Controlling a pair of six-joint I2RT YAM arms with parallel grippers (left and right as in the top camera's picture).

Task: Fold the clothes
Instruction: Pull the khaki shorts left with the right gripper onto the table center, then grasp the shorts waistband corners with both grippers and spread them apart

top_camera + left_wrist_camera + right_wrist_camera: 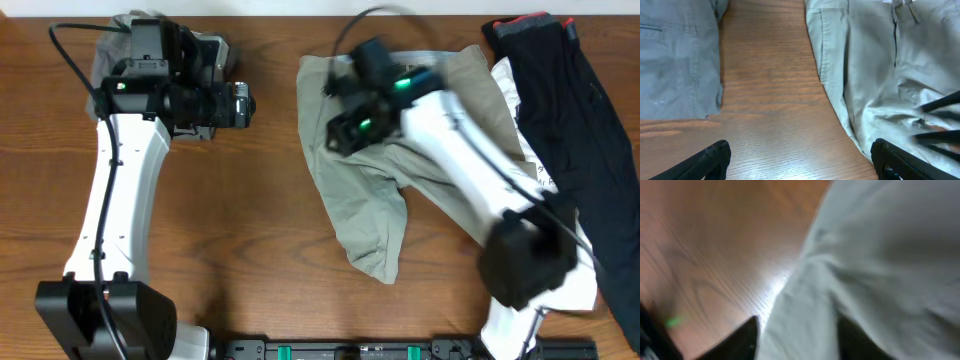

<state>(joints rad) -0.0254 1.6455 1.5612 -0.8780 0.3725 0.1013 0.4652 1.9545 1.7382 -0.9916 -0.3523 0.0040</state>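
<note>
khaki shorts (365, 215) sit mid-table, rumpled, waist end toward the far edge, one leg trailing toward the near edge; the right side runs up against the white t-shirt (508, 78). right gripper (800, 342) is raised over the cloth near its left edge, fingers part-way apart with a ridge of fabric in the gap. wrist view is too blurred to say whether they pinch it, so cannot tell. left gripper (800, 167) hangs over bare table (770, 80) between the grey shorts (675, 60) and the khaki pair, fingers wide, holding nothing. my read: flatten / first-fold stage, no neat fold on the cloth yet. to do it well: get both arms on the same garment, left on the edge that faces it, right on a matching point at the waist side; pinch the edge cleanly, lift just enough to clear the wood, pull the wrinkles out before laying one leg over the other. keep left off the grey shorts and don't drag the t-shirt along
</note>
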